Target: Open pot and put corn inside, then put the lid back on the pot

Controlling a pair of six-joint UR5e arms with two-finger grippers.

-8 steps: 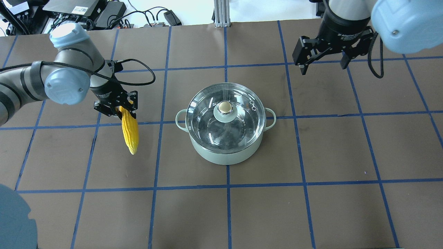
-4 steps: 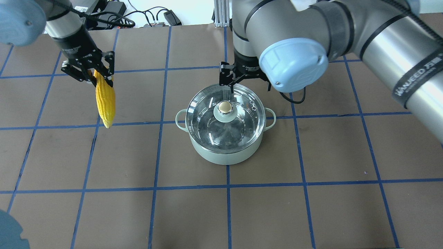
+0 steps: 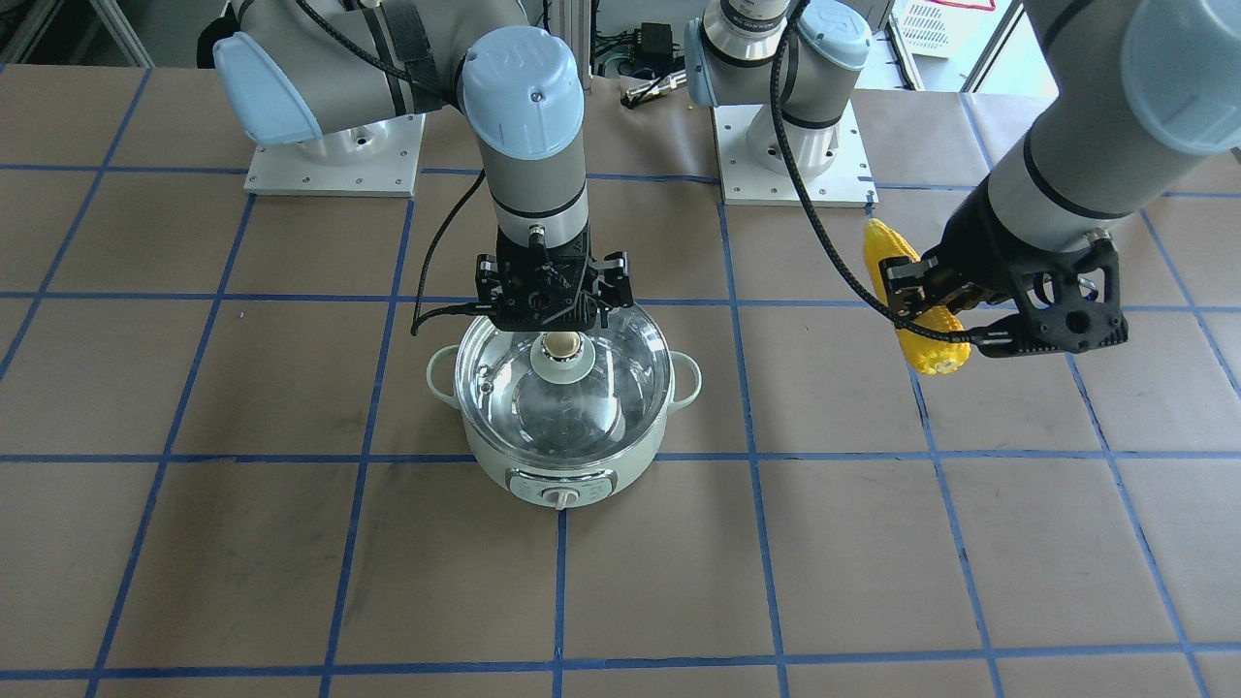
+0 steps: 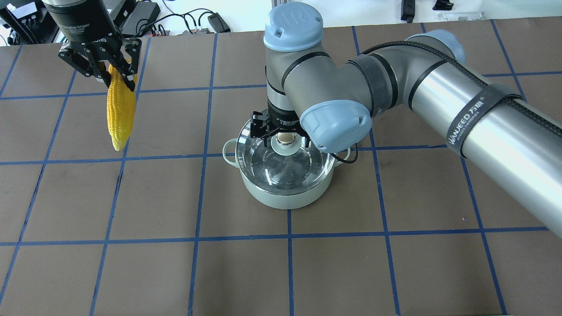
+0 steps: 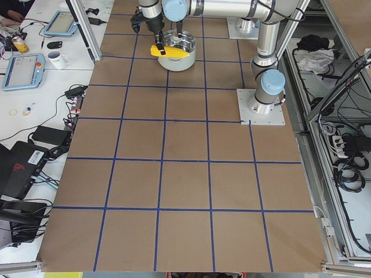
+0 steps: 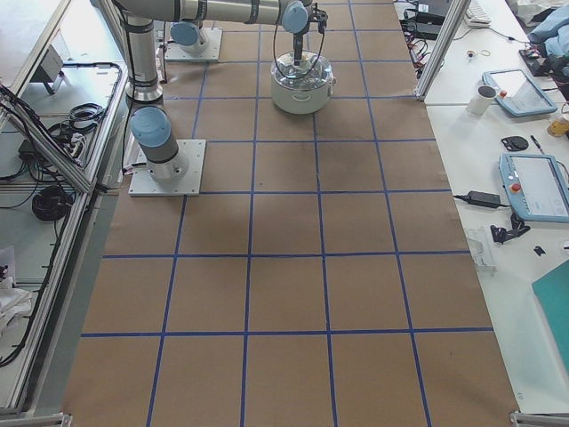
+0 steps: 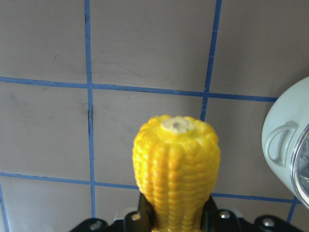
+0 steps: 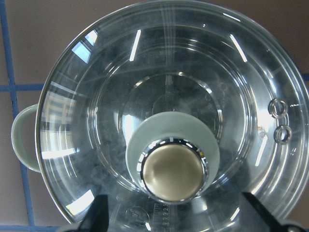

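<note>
The mint-green pot (image 4: 285,196) stands mid-table with the glass lid (image 4: 281,169) on it; the control knob faces the front-facing camera (image 3: 556,497). My right gripper (image 4: 284,133) is open and hovers just over the lid's cream-gold knob (image 8: 174,171), one finger (image 8: 96,215) on each side of it and apart from it. My left gripper (image 4: 105,66) is shut near the blunt end of the yellow corn (image 4: 118,112) and holds it in the air, roughly level, far left of the pot. The corn also shows in the left wrist view (image 7: 176,164).
Cables and black electronics boxes (image 4: 131,17) lie beyond the table's far edge. An aluminium post (image 4: 281,17) stands at the back centre. Both arm bases (image 3: 334,155) are bolted at the robot side. My right arm's long forearm (image 4: 483,114) spans the table's right half.
My right gripper has come from behind the pot to straight over the lid's knob. My left gripper has carried the corn much higher.
</note>
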